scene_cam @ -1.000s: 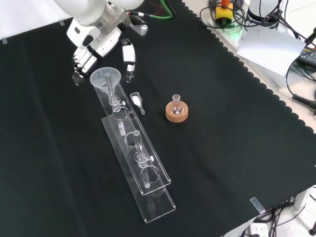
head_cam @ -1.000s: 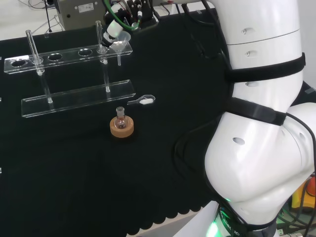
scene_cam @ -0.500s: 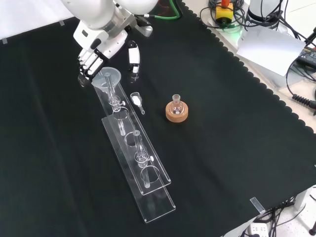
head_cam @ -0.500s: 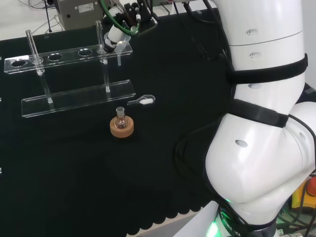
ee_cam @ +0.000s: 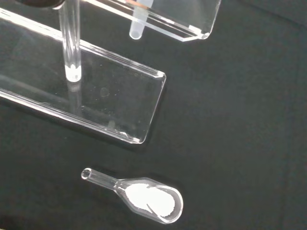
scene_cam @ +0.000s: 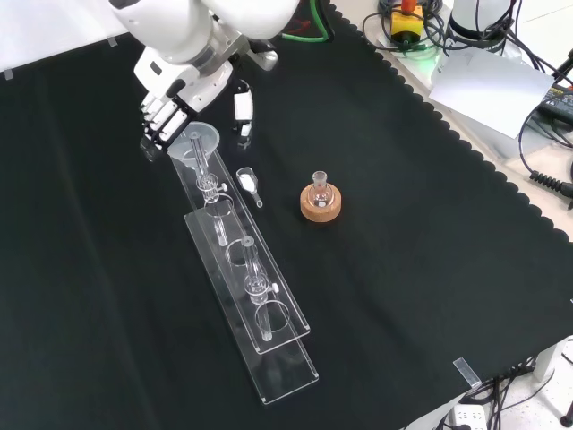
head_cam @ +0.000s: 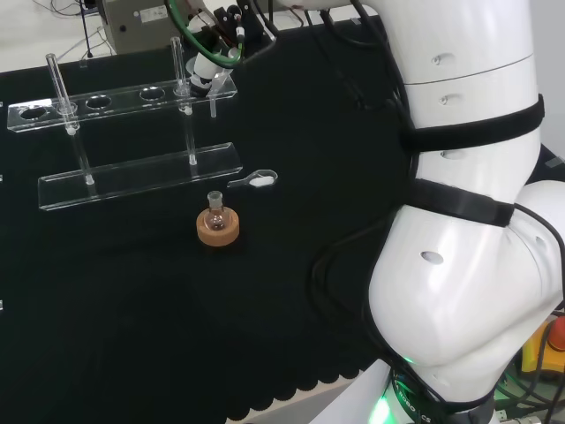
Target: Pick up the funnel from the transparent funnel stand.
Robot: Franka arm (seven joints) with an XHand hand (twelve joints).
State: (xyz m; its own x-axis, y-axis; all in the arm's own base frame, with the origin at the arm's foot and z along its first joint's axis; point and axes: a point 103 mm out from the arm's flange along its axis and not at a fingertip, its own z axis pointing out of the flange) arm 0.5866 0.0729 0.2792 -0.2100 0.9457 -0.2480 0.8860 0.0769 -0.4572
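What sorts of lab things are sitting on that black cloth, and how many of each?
Clear funnel stand: 1
Funnel: 1
Small flask: 1
Cork ring: 1
Clear scoop with white powder: 1
Total: 5

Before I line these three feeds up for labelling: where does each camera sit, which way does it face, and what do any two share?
Head view: behind and above the arm's base, looking over its white links at the funnel stand.
Front view: opposite the arm, looking down on the cloth; the hand enters from the top, at the funnel.
Wrist view: at the wrist, looking down at the stand's base and a glass scoop of white powder.
Shared: head and front both show the flask on its cork ring.
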